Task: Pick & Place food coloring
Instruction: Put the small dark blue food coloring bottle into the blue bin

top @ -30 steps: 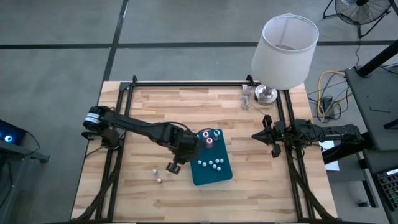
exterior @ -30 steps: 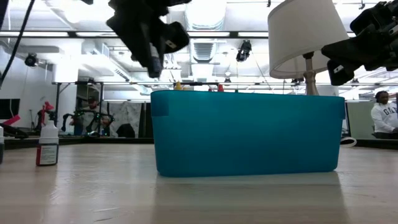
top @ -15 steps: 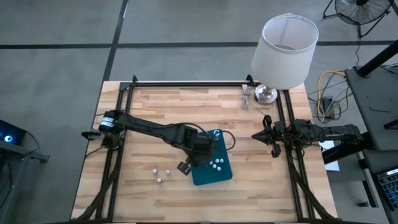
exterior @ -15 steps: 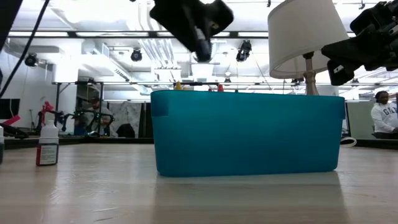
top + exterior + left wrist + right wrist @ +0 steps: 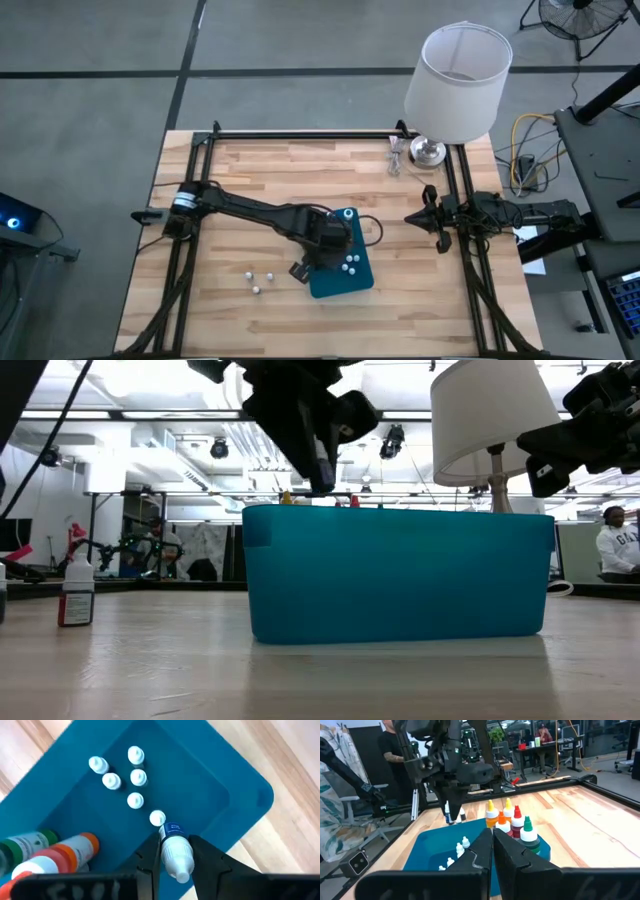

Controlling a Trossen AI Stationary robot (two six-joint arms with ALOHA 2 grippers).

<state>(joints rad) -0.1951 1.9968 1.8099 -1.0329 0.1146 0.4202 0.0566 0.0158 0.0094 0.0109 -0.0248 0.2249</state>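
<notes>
The food coloring shows as several small white bottles [image 5: 131, 780] standing in the teal tray [image 5: 227, 787], tall bottles with coloured tops [image 5: 511, 822] at the tray's far end, and three small ones [image 5: 257, 279] on the wood left of the tray. My left gripper [image 5: 176, 865] hangs over the tray's left part [image 5: 325, 243], shut on a small white bottle with a blue label [image 5: 172, 832]. My right gripper [image 5: 492, 847] is shut on nothing and waits at the table's right edge [image 5: 415, 217]. My left gripper pinches the bottle's white ribbed cap end [image 5: 177, 856] between its two fingers. The fingers come steeply from above, one on each side. The bottle hangs below them, base down and slightly tilted, clear of the tray floor and above the small bottles.
A lamp with a white shade [image 5: 458, 82] stands at the table's far right corner, with a small clear object [image 5: 397, 155] beside its base. A bottle with a red label [image 5: 76, 592] stands on the table left of the tray [image 5: 400, 575]. A person stands beyond the table [image 5: 395, 745].
My left gripper has carried the small bottle toward the table's right edge, from over the wood beside the tray's left side to over the tray, rolling a little about its own axis. It has stayed shut on the bottle. The right arm kept still.
</notes>
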